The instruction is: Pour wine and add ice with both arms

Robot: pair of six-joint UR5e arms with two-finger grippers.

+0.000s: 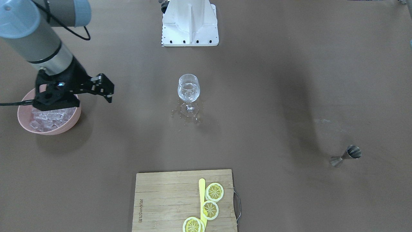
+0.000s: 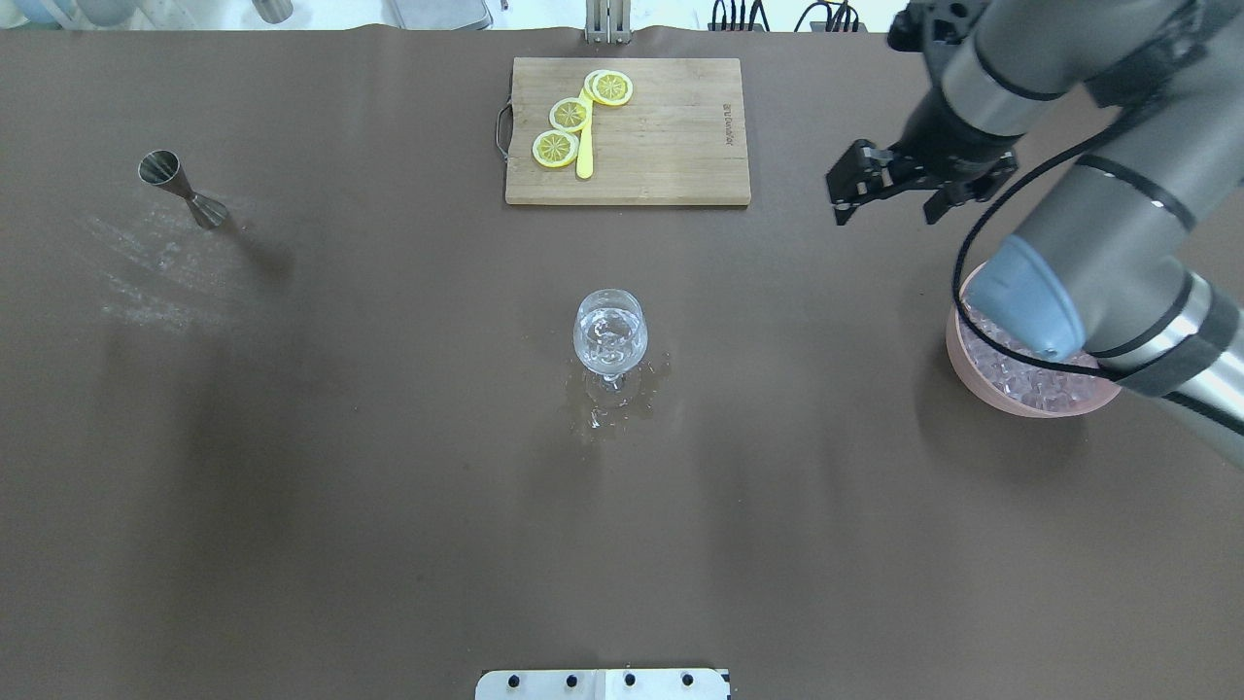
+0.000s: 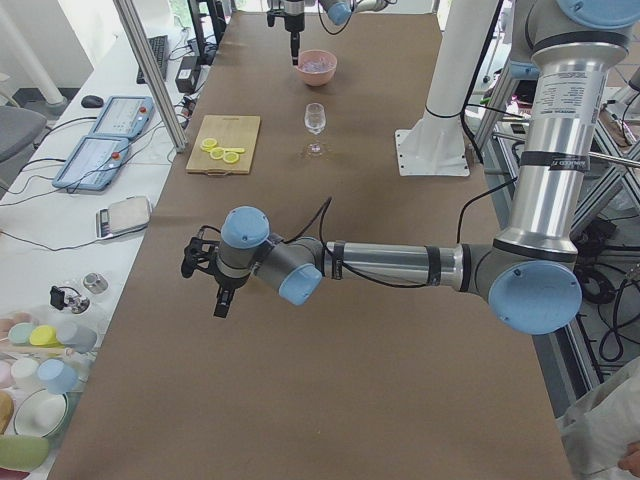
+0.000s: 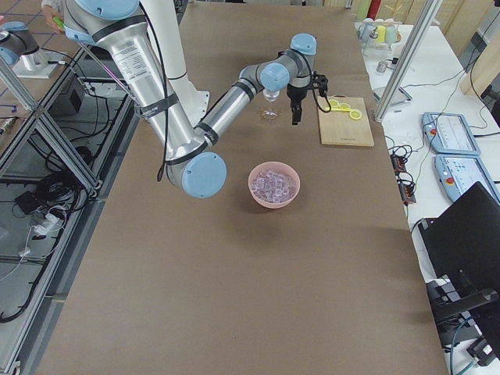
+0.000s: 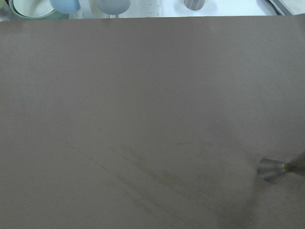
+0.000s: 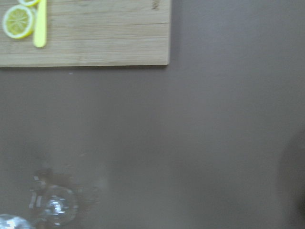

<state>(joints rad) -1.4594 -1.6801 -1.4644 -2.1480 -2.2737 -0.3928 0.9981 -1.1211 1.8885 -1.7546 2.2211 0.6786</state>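
Note:
A wine glass [image 1: 188,89] stands mid-table and holds clear liquid, with what look like clear cubes in it. It also shows in the overhead view [image 2: 610,331]. A pink bowl [image 1: 73,120] full of ice cubes [image 1: 48,118] sits at the table's right end, partly under my right arm [image 2: 1030,384]. My right gripper [image 2: 886,209] is open and empty. It hangs above bare table between the bowl and the cutting board, well apart from the glass. My left gripper [image 3: 205,280] shows only in the exterior left view, so I cannot tell if it is open or shut.
Clear droplets [image 2: 622,399] lie around the glass's foot. A steel jigger [image 2: 183,190] stands at the far left. A wooden cutting board [image 2: 671,131] with lemon slices [image 2: 569,115] and a yellow knife lies at the far edge. The white base block [image 1: 190,24] is at the robot's side.

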